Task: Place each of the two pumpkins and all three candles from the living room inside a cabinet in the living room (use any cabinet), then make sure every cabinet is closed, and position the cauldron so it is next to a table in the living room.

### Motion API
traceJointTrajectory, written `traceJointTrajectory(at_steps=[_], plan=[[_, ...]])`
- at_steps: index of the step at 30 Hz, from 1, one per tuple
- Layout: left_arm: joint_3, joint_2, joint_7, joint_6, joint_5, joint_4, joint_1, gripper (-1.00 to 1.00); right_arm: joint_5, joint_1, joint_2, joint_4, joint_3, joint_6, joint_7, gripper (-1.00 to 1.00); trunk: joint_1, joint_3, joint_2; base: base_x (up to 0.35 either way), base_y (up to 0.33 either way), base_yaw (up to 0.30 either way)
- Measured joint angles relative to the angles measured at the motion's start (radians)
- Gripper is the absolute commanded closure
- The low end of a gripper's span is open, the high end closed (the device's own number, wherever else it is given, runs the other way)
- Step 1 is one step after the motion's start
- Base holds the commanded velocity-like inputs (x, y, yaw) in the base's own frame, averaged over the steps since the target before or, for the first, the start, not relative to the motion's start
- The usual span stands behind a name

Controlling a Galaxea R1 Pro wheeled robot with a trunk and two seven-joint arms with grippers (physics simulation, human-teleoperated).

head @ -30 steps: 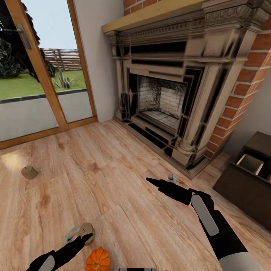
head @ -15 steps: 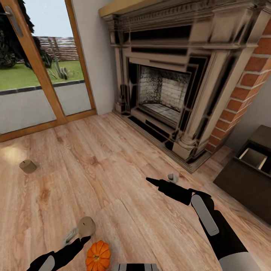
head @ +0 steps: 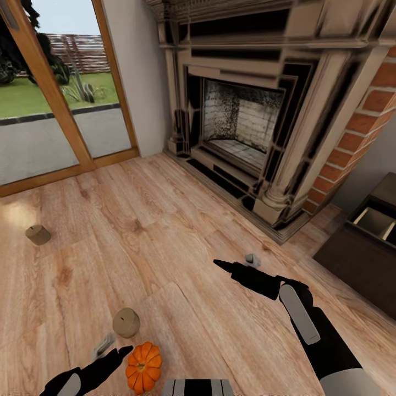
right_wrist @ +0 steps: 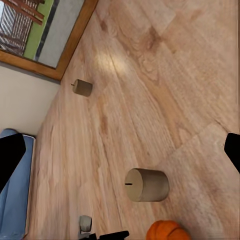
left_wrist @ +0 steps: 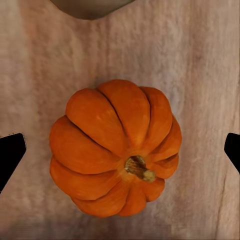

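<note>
A ribbed orange pumpkin lies on the wood floor at the near edge of the head view. My left gripper hovers just left of it, open. In the left wrist view the pumpkin sits centred between the two spread black fingertips, stem up. A beige candle stands just beyond the pumpkin, and a second candle stands far left near the glass door. My right gripper hangs open over bare floor; its wrist view shows both candles. The dark-brown cabinet is at the right.
A large carved fireplace with brick sides stands ahead. A wood-framed glass door is at the left. The cabinet's open drawer shows pale compartments. A blue sofa edge appears in the right wrist view.
The whole view has shifted, with the floor items higher in the picture. My left gripper, earlier beside the near candle, now sits closer to the pumpkin. The right arm holds its pose.
</note>
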Motion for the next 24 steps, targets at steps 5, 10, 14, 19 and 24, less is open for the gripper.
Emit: traceJointTrajectory(at_steps=[5, 10, 14, 19, 24], plan=[[-0.005, -0.003, -0.001, 0.0, -0.001, 0.0, 0.0, -1.0, 0.0, 0.0, 0.0, 0.001, 0.0, 0.0, 0.0, -1.0, 0.002, -0.019, -0.001, 0.0, 0.0, 0.0], [-0.05, -0.016, 0.001, -0.01, -0.008, 0.0, 0.0, -1.0, 0.0, 0.0, 0.0, 0.003, 0.0, -0.001, 0.0, -1.0, 0.004, -0.039, -0.002, 0.0, 0.0, 0.0], [-0.094, -0.028, 0.0, -0.018, -0.014, 0.0, 0.0, -1.0, 0.0, 0.0, 0.0, 0.003, 0.0, -0.001, 0.0, -1.0, 0.006, -0.054, -0.003, 0.0, 0.0, 0.0], [-0.102, -0.033, -0.002, -0.031, -0.017, 0.0, 0.0, -1.0, 0.0, 0.0, 0.0, 0.001, 0.0, 0.0, 0.0, -1.0, 0.009, -0.074, -0.004, 0.0, 0.0, 0.0], [-0.103, -0.035, -0.003, -0.087, -0.019, 0.0, 0.0, -1.0, 0.0, 0.0, 0.0, 0.001, 0.0, -0.001, 0.0, -1.0, 0.009, -0.078, -0.005, 0.0, 0.0, 0.0]])
